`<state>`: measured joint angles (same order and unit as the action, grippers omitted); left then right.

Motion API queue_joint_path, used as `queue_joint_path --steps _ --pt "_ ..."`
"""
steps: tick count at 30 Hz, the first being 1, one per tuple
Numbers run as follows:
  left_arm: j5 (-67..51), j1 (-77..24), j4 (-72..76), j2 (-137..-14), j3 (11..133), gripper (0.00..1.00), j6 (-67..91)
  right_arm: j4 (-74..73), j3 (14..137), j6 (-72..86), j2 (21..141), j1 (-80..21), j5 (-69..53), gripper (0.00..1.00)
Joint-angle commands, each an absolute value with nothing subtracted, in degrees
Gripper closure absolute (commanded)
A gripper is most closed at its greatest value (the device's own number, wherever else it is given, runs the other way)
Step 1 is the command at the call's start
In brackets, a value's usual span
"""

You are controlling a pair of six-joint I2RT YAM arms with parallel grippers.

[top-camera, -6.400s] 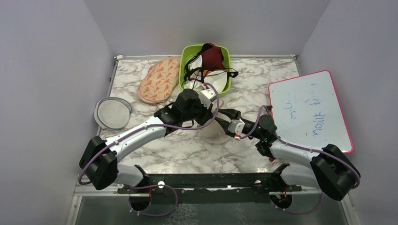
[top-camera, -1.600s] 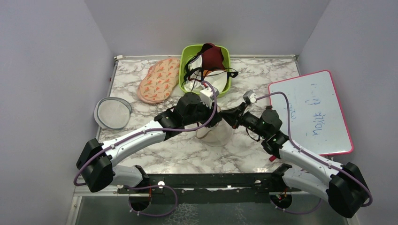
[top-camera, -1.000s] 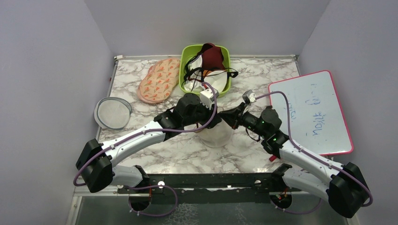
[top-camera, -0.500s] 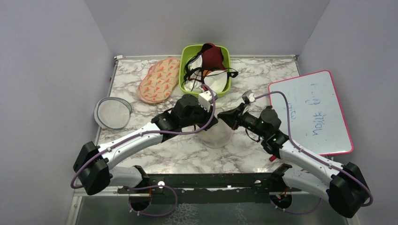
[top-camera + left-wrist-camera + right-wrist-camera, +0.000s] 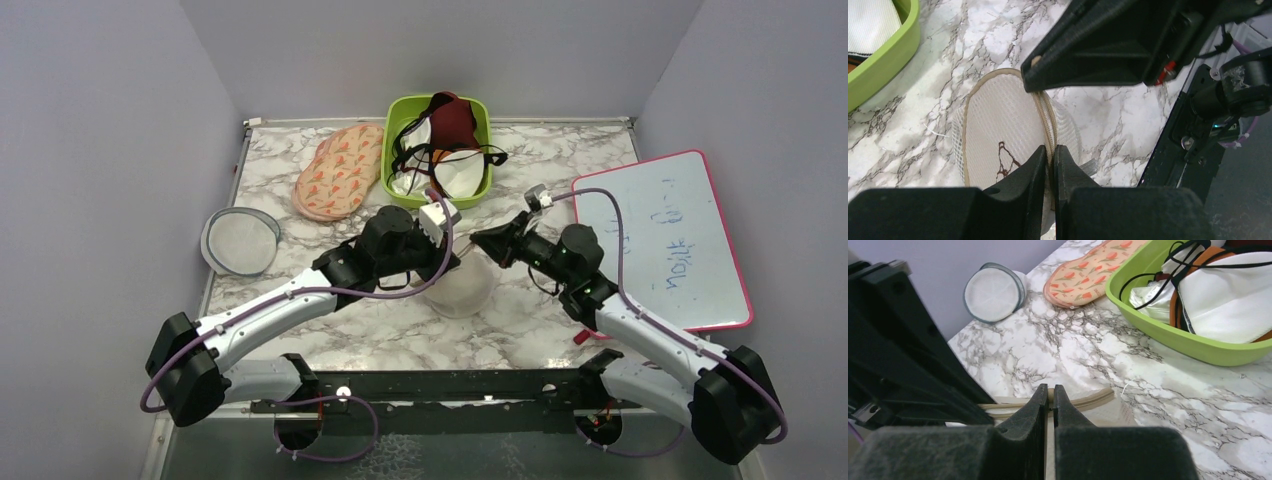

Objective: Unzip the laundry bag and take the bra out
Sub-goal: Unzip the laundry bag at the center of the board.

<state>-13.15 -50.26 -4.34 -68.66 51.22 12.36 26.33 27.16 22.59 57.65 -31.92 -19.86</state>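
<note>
Left gripper (image 5: 1050, 159): being clamped shut on laundry bag (image 5: 998, 125) rim
Right gripper (image 5: 1050, 396): being pinched shut on zip (image 5: 1090, 399)
Remaining: unzipping, bra removal

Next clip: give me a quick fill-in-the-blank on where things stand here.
The left hand and right hand are both ___ on the rim of the laundry bag.
The floral pads lie to the ___ of the green tub.
The rim of the whiteboard is ___.
Missing: shut; left; pink.

The laundry bag (image 5: 463, 290) is cream-white mesh (tan zip (image 5: 1045, 120)); the table (image 5: 560, 160) white marble veined grey, the tub (image 5: 487, 125) lime green, the pads (image 5: 340, 170) orange-flowered pink.
</note>
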Motion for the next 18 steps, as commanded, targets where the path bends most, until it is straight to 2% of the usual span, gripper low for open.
queue_joint_path --steps 1,9,14,18 --pt "-17.8 -50.4 -1.1 -64.8 49.9 1.00 9.1 32.2 27.3 27.6 59.5 -25.0 -28.8 0.99" --pt "-17.2 -50.4 -0.8 -64.4 48.4 1.00 10.8 45.4 25.7 33.1 68.1 -16.8 -42.0 0.99" --pt "-19.2 -50.4 -2.2 -66.5 49.0 0.99 14.1 45.4 26.9 32.3 66.0 -16.9 -47.7 0.99" --pt "-20.8 -50.4 -2.2 -67.5 50.5 0.81 15.7 39.7 29.5 29.1 64.1 -16.9 -52.4 0.99"
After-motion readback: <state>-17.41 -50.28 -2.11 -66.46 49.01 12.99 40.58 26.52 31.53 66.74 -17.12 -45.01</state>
